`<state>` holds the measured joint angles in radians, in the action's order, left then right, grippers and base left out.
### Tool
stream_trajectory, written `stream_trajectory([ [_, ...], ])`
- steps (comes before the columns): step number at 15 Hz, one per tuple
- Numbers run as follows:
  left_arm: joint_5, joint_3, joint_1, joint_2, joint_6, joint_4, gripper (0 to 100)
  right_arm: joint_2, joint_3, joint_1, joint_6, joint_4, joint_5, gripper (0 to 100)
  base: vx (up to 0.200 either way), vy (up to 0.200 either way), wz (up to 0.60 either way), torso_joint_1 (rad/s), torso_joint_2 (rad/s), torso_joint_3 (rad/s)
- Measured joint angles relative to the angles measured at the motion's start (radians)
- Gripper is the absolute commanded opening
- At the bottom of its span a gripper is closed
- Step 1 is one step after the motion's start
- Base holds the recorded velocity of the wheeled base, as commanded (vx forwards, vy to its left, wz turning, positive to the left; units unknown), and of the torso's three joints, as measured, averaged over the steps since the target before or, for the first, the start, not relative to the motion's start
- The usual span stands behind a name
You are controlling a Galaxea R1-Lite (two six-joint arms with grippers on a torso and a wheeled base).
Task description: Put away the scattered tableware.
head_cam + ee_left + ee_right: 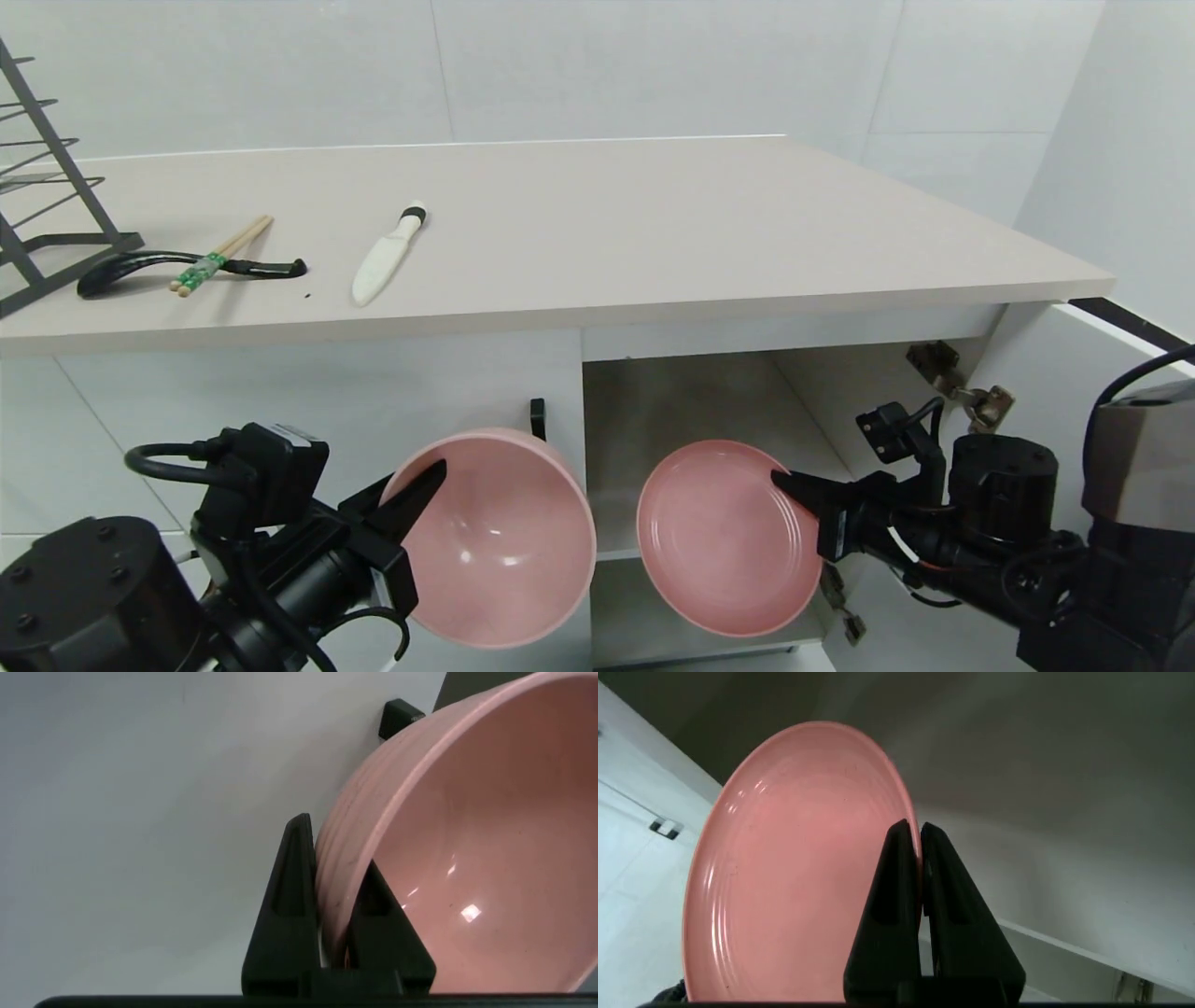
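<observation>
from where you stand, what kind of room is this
Likely a kitchen: a countertop with chopsticks and a white knife, a dish rack at its edge, and an open cabinet underneath.

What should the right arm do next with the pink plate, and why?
Probably ease the right pincer forward so the pink plate goes into the open cabinet: the plate is clamped by its rim and hangs right before the opening.
</observation>
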<state>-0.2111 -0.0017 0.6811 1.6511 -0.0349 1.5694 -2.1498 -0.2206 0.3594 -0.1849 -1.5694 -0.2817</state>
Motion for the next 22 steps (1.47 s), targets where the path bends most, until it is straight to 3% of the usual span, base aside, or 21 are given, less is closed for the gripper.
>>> stream_trajectory([
  [5, 0.0, 0.0, 0.0, 0.005, 0.0, 0.0, 0, -0.047, -0.026, -0.008, 0.001, 0.0, 0.032, 0, 0.0, 0.0, 0.0, 0.0, 0.0, 0.0],
  [19, 0.0, 0.0, 0.0, 0.021, -0.003, 0.0, 0, -0.313, -0.337, -0.019, -0.007, 0.0, 0.049, 0, 0.0, 0.0, 0.0, 0.0, 0.0, 0.0],
  [22, 0.0, 0.0, 0.0, 0.022, -0.005, 0.0, 0, -0.349, -0.4, -0.023, -0.059, 0.0, 0.049, 0, 0.0, 0.0, 0.0, 0.0, 0.0, 0.0],
])
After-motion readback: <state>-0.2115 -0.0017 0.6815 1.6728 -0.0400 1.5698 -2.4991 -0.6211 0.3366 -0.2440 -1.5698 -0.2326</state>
